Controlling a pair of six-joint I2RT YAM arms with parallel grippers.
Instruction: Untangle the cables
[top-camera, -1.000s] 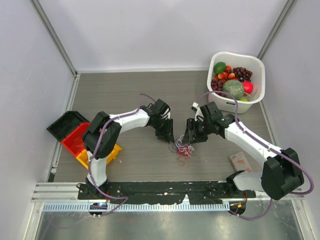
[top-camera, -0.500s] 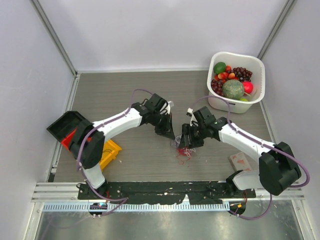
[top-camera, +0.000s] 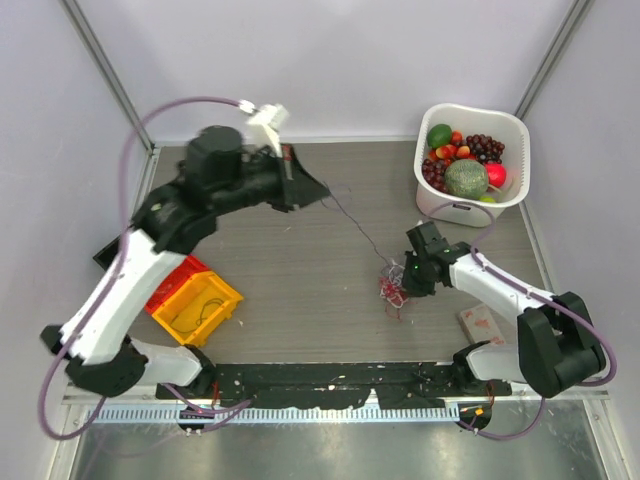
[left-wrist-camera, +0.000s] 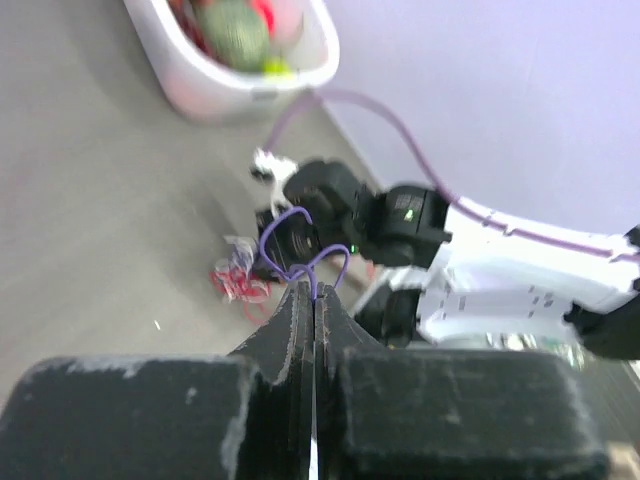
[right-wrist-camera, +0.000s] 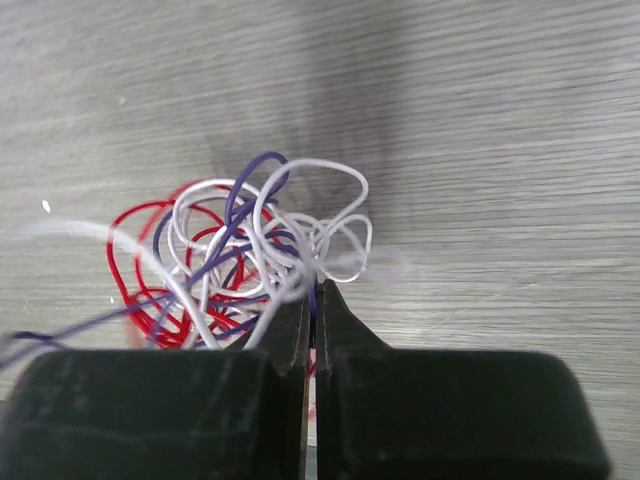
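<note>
Pulling one strand clear of the knot is what's being attempted here, by the look of it. The left claw (top-camera: 321, 191) is being held well above the worktop (top-camera: 300, 300) on a raised arm. It's fully closed, with a little loop of the purple cable (top-camera: 360, 230) being pinched right at the tips. The right claw (top-camera: 403, 281) is closed too, down at the worktop, and it's clamped onto the cable clump (top-camera: 391, 291). White and purple strands are being squeezed there, though exactly which ones can't be told.

The clump of red, white and purple loops is sitting on the worktop, right of centre, touching the right claw's tips and well apart from the fruit basket (top-camera: 517, 128).

Orientation: the clump itself is roughly round, so no real long axis is being shown there. The freed purple strand is the long bit. It's being held in a nearly straight diagonal, from the left claw in the upper middle of the top view down to the clump at the near right, with a small kink near the upper end.

To do this step well, the pull should probably be kept along that same line, slow and steady, while the rest is being pinned low. If the purple strand is also being pinched by the right claw, the knot is likely just being tightened, so a re-grip on the red and white loops only may be needed.
</note>
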